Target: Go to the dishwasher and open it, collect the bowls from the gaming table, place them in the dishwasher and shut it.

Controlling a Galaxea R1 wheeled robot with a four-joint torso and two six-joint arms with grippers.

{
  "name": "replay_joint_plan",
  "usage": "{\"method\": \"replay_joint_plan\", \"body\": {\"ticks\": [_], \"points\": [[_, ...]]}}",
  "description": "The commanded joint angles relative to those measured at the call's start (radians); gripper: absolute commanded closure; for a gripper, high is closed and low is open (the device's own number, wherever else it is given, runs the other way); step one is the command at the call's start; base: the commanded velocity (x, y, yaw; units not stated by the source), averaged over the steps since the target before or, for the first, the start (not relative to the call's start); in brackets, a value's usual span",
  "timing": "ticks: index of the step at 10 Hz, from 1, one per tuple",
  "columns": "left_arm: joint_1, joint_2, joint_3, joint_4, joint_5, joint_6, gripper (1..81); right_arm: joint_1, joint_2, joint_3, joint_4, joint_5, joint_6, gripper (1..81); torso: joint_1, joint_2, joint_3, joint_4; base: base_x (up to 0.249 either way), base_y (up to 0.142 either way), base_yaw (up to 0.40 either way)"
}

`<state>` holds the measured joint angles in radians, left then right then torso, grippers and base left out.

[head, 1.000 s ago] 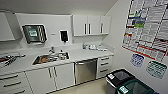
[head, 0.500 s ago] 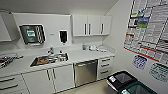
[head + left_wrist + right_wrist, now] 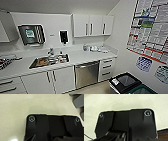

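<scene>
The dishwasher (image 3: 86, 73) is a grey steel front built in under the white counter (image 3: 82, 57), right of the sink, and its door is shut. It stands ahead of me, a little right of the middle of the head view. The bowls and the gaming table are out of view. Both wrist views look down at pale floor (image 3: 25, 105) past the robot's own dark plate, so I cannot make out either gripper's state.
A steel sink (image 3: 48, 61) holding dishes sits left of the dishwasher. White drawers (image 3: 107, 67) stand to its right, in the corner. Two bins (image 3: 124, 83) stand by the right wall, under posters (image 3: 150, 35). White wall cabinets (image 3: 92, 25) hang above the counter.
The whole head picture has shifted slightly, so the camera has moved a little nearer the counter. Nothing in the room has moved.
</scene>
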<state>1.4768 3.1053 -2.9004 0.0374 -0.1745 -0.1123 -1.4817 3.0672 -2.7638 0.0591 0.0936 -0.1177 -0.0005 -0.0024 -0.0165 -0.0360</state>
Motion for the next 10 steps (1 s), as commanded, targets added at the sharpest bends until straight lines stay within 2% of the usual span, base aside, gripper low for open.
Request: {"method": "replay_joint_plan", "body": {"ticks": [1, 10], "points": [[-0.056, 0.004, -0.005, 0.007, 0.041, -0.003, 1.0, 0.056, 0.003, 0.003, 0.001, -0.049, 0.001, 1.0, 0.001, 0.0, 0.0, 0.0, 0.116, 0.068, 0.0], [-0.057, -0.002, -0.006, -0.004, 0.043, -0.003, 1.0, 0.068, 0.007, 0.004, 0.004, -0.051, 0.004, 1.0, 0.001, 0.0, 0.0, 0.0, 0.123, 0.068, 0.0]]}}
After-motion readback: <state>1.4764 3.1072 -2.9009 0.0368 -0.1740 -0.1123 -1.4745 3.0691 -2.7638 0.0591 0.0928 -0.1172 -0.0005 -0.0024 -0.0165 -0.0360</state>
